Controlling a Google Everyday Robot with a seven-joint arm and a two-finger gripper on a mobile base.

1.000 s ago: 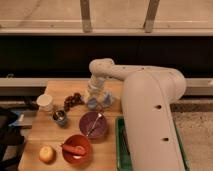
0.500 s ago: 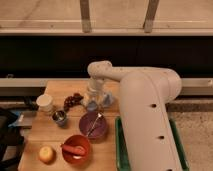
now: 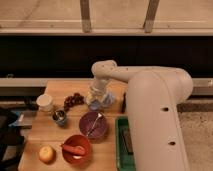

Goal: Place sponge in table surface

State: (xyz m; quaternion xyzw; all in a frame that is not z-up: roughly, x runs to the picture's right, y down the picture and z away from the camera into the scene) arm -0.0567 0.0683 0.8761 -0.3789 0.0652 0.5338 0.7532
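My gripper (image 3: 98, 99) hangs from the white arm over the back middle of the wooden table (image 3: 40, 132). It points down, right above the surface. A pale blue thing that looks like the sponge (image 3: 95, 105) sits under and around the gripper's tip, at or just above the table top. I cannot tell whether the gripper is still holding it. The arm's large white body (image 3: 155, 110) hides the right part of the table.
Dark grapes (image 3: 74, 100) and a white cup (image 3: 45, 102) lie left of the gripper, with a small metal cup (image 3: 60, 118) in front of them. A purple bowl (image 3: 93, 125), a red bowl (image 3: 76, 149), an orange fruit (image 3: 46, 154) and a green tray (image 3: 121, 150) are nearer the front.
The arm has shifted only slightly. The gripper stays low over the same spot at the back of the table.
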